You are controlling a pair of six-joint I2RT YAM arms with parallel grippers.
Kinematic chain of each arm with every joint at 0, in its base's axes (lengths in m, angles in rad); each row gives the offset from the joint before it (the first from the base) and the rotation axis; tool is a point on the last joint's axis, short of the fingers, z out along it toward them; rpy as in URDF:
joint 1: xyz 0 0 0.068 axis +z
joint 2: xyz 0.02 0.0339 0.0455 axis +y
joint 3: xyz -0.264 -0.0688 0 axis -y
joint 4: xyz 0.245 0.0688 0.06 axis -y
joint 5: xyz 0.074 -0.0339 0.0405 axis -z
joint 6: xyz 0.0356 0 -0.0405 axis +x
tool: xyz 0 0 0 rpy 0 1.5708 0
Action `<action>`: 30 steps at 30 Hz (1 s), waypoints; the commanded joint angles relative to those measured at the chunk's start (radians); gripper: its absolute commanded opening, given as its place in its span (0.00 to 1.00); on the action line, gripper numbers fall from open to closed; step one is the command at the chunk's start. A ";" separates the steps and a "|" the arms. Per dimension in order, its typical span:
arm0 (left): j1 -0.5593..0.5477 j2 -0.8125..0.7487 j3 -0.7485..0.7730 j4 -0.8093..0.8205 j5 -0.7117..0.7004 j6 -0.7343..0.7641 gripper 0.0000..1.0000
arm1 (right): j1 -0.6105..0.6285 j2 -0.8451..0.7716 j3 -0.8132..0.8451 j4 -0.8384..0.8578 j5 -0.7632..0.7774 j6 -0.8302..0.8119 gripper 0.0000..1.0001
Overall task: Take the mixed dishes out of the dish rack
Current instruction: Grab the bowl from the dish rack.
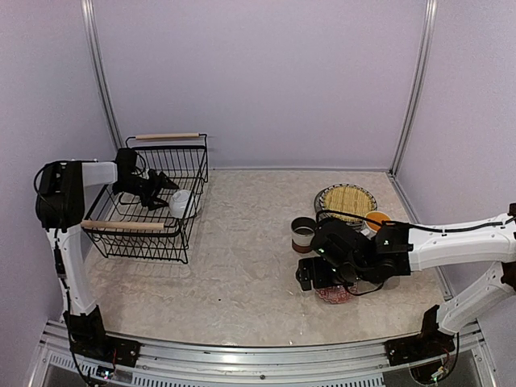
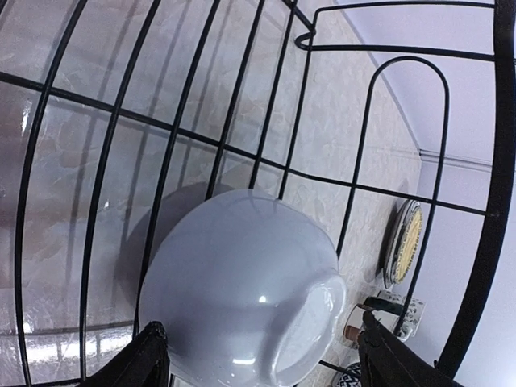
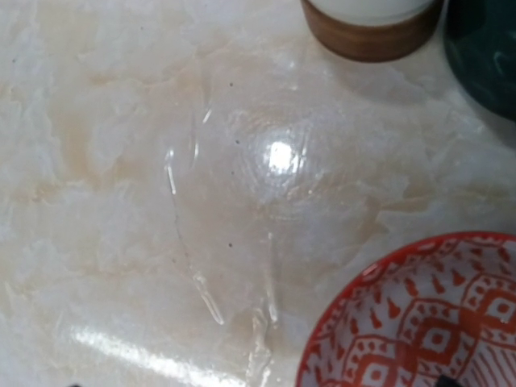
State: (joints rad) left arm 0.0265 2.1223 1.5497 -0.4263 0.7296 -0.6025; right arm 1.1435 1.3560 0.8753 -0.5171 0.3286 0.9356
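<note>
The black wire dish rack (image 1: pixel 153 230) with wooden handles stands at the left. A white bowl (image 1: pixel 181 203) lies on its side in the rack's right end. My left gripper (image 1: pixel 165 189) reaches into the rack. In the left wrist view its fingers (image 2: pixel 143 359) straddle the white bowl (image 2: pixel 242 282), open, with a gap at the right finger. My right gripper (image 1: pixel 308 276) hangs open over the table beside a red patterned dish (image 3: pixel 427 322), holding nothing. On the table at the right are the woven plate (image 1: pixel 347 201), a brown-white cup (image 1: pixel 303 235) and an orange-lined mug (image 1: pixel 376 219).
The rack's wire wall (image 2: pixel 363 189) rises just beyond the bowl. A dark mug (image 3: pixel 484 48) stands next to the brown-white cup (image 3: pixel 371 32), close ahead of the right gripper. Bare marbled table (image 1: pixel 242 266) lies between rack and dishes. Pale lavender walls enclose three sides.
</note>
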 commanded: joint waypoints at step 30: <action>-0.080 -0.082 -0.060 -0.059 -0.142 -0.104 0.99 | 0.014 0.059 0.069 0.018 -0.017 -0.023 0.91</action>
State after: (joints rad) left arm -0.0479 2.0899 1.5169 -0.5011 0.6140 -0.6785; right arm 1.1442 1.3941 0.9173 -0.5037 0.3168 0.9230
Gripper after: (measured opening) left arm 0.989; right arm 0.915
